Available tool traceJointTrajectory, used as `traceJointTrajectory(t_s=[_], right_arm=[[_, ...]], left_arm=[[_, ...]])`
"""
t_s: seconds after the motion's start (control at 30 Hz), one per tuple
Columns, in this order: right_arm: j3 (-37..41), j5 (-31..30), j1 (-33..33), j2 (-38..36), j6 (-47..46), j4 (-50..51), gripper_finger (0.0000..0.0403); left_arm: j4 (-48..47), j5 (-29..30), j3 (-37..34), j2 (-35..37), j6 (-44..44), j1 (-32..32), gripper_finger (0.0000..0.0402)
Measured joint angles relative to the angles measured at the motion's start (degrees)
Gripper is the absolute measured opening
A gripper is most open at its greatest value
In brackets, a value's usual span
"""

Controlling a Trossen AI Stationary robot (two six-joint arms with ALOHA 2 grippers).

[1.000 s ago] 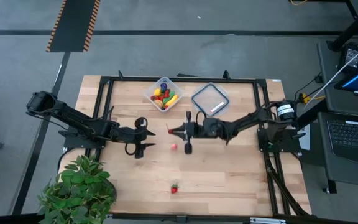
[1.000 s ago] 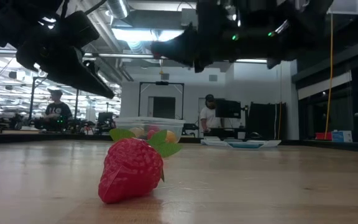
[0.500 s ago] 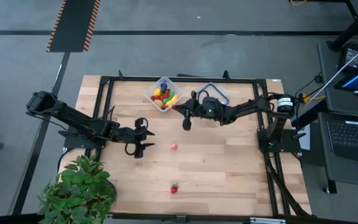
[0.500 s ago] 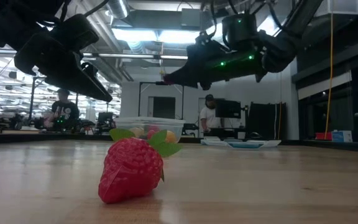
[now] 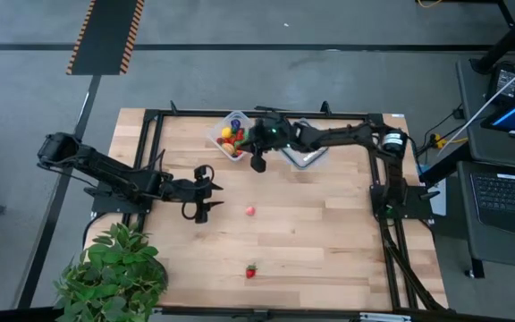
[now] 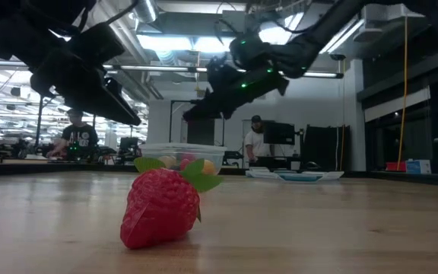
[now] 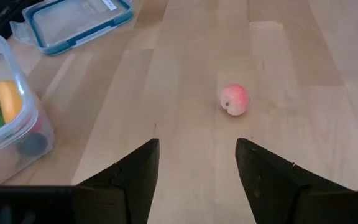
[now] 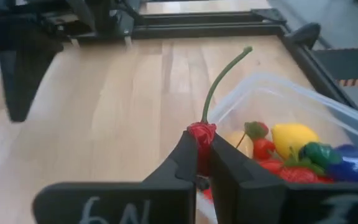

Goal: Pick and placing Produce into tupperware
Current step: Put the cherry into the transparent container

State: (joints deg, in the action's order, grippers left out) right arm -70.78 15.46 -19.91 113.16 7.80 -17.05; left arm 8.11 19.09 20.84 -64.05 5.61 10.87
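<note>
The clear tupperware (image 5: 216, 134) stands at the table's far middle and holds several pieces of produce, among them a yellow lemon (image 8: 294, 137). My right gripper (image 5: 248, 141) hovers over the tub's right rim, shut on a red cherry (image 8: 202, 133) with a long green stem. A pink peach (image 5: 249, 211) lies mid-table, just beyond my left gripper (image 7: 196, 163), which is open and holds nothing. Near the front edge a strawberry (image 5: 250, 270) lies on its side. My right gripper pinches the cherry's red body (image 8: 202, 130) between its two fingertips. Its fingers come from the table's right, slanting slightly down. The cherry is lifted clear above the tub's rim, and its green stem (image 8: 222, 78) stands out past the fingertips.
The flat lid (image 5: 308, 158) lies to the right of the tub, partly under my right arm. A black frame rail (image 5: 266, 114) runs along the far edge. A potted plant (image 5: 114, 268) stands at the near left corner. People show in the room beyond the table (image 6: 257, 144).
My right gripper has swung from mid-table toward the far edge and the left, ending over the tupperware. It stayed shut on the cherry and carried it clear of the table. The peach and the strawberry have not moved.
</note>
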Motion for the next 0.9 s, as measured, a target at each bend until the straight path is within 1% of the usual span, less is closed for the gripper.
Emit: traceJointTrajectory(t_s=[0.13, 0.23, 0.4, 0.63, 0.77, 0.9], right_arm=[[-7.08, 1.75, -1.03, 2.85, 2.58, 8.09, 0.0021], [-12.28, 4.37, -1.52, 5.04, 4.63, 14.70, 0.0021], [-22.30, 5.44, -2.40, 10.58, 7.68, 26.50, 0.0021], [-36.96, 6.27, -3.91, 19.47, 8.98, 41.95, 0.0021], [-43.09, 7.09, -4.01, 22.66, 9.12, 46.78, 0.0019], [-46.52, 7.16, -3.92, 24.45, 9.15, 51.22, 0.0019]], left_arm=[[-0.03, -0.02, 0.00, 0.00, 0.00, -0.84, 0.0206], [-0.20, -0.02, 0.00, 0.00, 0.00, -1.22, 0.0206], [-0.63, -0.04, 0.00, 0.00, 0.07, -1.48, 0.0206], [-1.59, -0.05, 0.00, 0.00, 0.31, -1.48, 0.0206], [-2.03, -0.06, 0.00, 0.00, 0.33, -1.48, 0.0206], [-2.19, -0.07, 0.00, 0.00, 0.34, -1.48, 0.0206]])
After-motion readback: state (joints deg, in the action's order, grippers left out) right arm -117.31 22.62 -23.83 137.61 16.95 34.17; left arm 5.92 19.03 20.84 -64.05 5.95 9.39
